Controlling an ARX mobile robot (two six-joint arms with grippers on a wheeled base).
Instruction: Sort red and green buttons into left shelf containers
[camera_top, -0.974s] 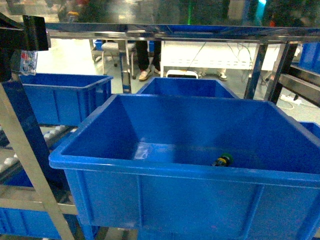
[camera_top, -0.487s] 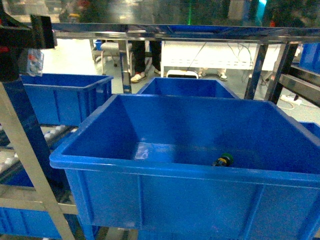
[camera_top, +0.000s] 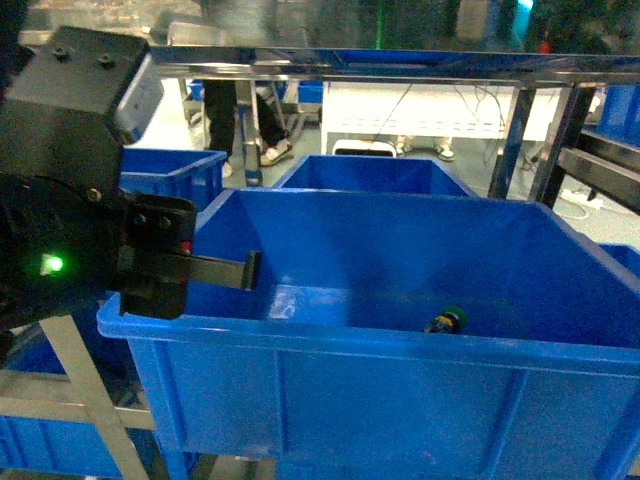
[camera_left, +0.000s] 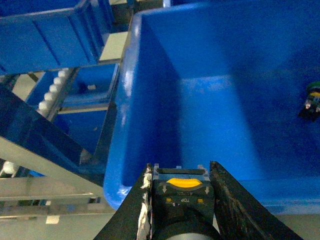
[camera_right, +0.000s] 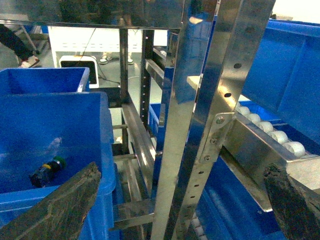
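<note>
My left gripper (camera_left: 180, 200) is clamped on a button module (camera_left: 182, 192): both fingers (camera_left: 227, 200) press its sides, and its dark face with a yellow mark and the word TOP looks up at the wrist camera. I cannot see its cap, so I cannot say which colour it is. In the head view the same gripper (camera_top: 250, 270) pokes a dark fingertip over the left rim of the near blue tote (camera_top: 330, 345), just inside the wall.

The tote (camera_left: 125, 100) is deep, with smooth walls. On its floor, toward the right and near the front wall, lies the green button (camera_top: 446, 321). It lies on its side; in the right wrist view the green button (camera_right: 47, 171) has its long axis running from the dark body at lower left up to the green cap at upper right. The left wrist view catches it (camera_left: 312, 100) at the right edge, well apart from the held module.

My right gripper (camera_right: 185, 205) is spread wide, with nothing between the fingers (camera_right: 65, 205), outside the tote's right wall beside a steel shelf post (camera_right: 210, 115). More blue totes (camera_top: 375, 172) stand behind.
</note>
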